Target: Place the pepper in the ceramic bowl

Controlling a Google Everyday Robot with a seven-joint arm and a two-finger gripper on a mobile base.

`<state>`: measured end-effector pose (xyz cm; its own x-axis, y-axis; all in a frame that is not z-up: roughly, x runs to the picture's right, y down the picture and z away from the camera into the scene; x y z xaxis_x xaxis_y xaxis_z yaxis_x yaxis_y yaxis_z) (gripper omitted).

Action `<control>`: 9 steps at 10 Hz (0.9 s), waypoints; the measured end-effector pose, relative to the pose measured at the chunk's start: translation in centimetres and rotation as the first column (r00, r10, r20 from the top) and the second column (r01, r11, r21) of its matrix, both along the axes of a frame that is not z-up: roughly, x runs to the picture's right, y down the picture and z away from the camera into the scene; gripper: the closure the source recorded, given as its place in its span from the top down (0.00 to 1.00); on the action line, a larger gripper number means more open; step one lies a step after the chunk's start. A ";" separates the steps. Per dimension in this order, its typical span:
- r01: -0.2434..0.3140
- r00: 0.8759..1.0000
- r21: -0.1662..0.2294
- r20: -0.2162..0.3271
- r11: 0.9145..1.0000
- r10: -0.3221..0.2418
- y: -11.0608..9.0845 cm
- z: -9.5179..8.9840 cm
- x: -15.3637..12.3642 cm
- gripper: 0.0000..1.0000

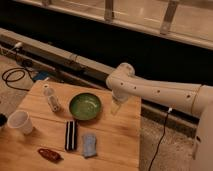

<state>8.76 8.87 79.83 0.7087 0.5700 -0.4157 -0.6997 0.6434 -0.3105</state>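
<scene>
The pepper, small, dark red-brown and glossy, lies near the front edge of the wooden table. The ceramic bowl, round with a green inside, sits in the middle of the table and looks empty. My gripper hangs from the white arm just right of the bowl, above the table, far from the pepper. It holds nothing that I can see.
A white cup stands at the left. A small white bottle stands left of the bowl. A black-and-white striped block and a blue-grey sponge lie in front of the bowl. Cables lie on the floor at left.
</scene>
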 end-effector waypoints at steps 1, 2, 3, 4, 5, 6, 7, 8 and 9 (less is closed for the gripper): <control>0.012 1.000 0.002 0.008 1.000 -0.012 -0.1 -0.1 -0.2 0.80; 0.032 0.999 0.008 0.024 0.999 -0.033 -0.3 -0.3 -0.7 0.80; 0.059 0.997 0.016 0.047 0.998 -0.059 -0.7 -0.3 -2.2 0.80; 0.080 0.995 0.020 0.061 0.997 -0.081 -1.0 -0.2 -3.4 0.80; 0.114 0.990 0.025 0.082 0.993 -0.116 -1.5 -0.1 -5.6 0.80; 0.151 0.982 0.032 0.110 0.988 -0.154 -2.0 0.1 -8.7 0.80; 0.179 0.974 0.036 0.132 0.983 -0.182 -2.2 0.1 -11.2 0.80; 0.206 0.965 0.040 0.158 0.978 -0.210 -2.5 0.1 -14.3 0.80; 0.229 0.955 0.043 0.183 0.972 -0.233 -2.5 0.0 -17.0 0.80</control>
